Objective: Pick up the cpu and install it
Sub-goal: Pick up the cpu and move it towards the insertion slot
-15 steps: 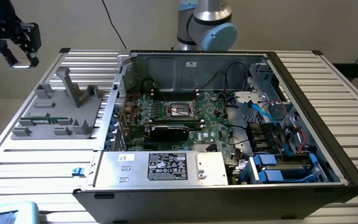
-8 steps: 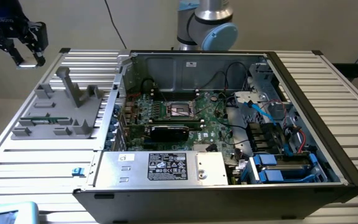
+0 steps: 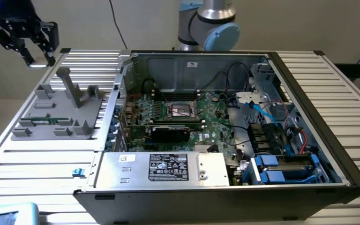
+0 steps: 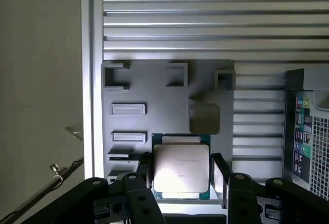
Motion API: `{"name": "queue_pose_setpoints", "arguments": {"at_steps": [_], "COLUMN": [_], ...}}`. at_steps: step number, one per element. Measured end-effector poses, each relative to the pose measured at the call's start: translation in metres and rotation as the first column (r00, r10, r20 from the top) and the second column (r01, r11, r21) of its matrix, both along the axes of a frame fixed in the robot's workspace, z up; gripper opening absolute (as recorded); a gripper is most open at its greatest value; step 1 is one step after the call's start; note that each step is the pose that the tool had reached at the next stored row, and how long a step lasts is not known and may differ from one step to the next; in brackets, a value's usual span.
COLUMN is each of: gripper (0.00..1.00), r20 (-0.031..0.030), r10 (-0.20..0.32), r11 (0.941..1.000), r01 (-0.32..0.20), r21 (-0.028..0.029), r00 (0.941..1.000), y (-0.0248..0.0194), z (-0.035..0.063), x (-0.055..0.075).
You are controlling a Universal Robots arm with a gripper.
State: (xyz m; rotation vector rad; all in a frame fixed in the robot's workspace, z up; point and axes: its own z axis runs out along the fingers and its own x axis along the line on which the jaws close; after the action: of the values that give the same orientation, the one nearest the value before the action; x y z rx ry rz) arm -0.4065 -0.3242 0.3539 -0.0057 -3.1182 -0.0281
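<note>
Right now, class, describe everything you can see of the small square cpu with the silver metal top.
The small, flat, square cpu has a pale silver-grey metal lid with faint printing. The lid sits on a thin green board that shows as a rim around it. The cpu lies level, lid facing the wrist camera, between the arm's black fingers, one against each of two opposite edges. It appears to be held in the air above the grey plastic fixture tray, not resting on it.

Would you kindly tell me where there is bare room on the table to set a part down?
The slatted table is bare on the exterior view's right of the computer case, and on the near side of the grey fixture up to the blue clip. Inside the case it is crowded with boards and cables.
</note>
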Motion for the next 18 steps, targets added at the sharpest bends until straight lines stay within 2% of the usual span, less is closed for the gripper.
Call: {"name": "queue_pose_setpoints", "arguments": {"at_steps": [3, 7, 10, 18], "gripper": [0.56, 0.56, 0.56, 0.56], "r20": [0.0001, 0.0003, 0.0000, 0.0001], "r10": [0.000, 0.000, 0.000, 0.000], "r11": [1.0000, 1.0000, 1.0000, 1.0000], "r01": [0.000, 0.000, 0.000, 0.000], "r21": [0.0001, 0.0001, 0.0001, 0.0005], "r00": [1.0000, 1.0000, 1.0000, 1.0000], "y": [0.0001, 0.0003, 0.0003, 0.0003], "z": [0.0033, 0.0153, 0.0204, 0.0264], "x": [0.008, 0.016, 0.029, 0.063]}}
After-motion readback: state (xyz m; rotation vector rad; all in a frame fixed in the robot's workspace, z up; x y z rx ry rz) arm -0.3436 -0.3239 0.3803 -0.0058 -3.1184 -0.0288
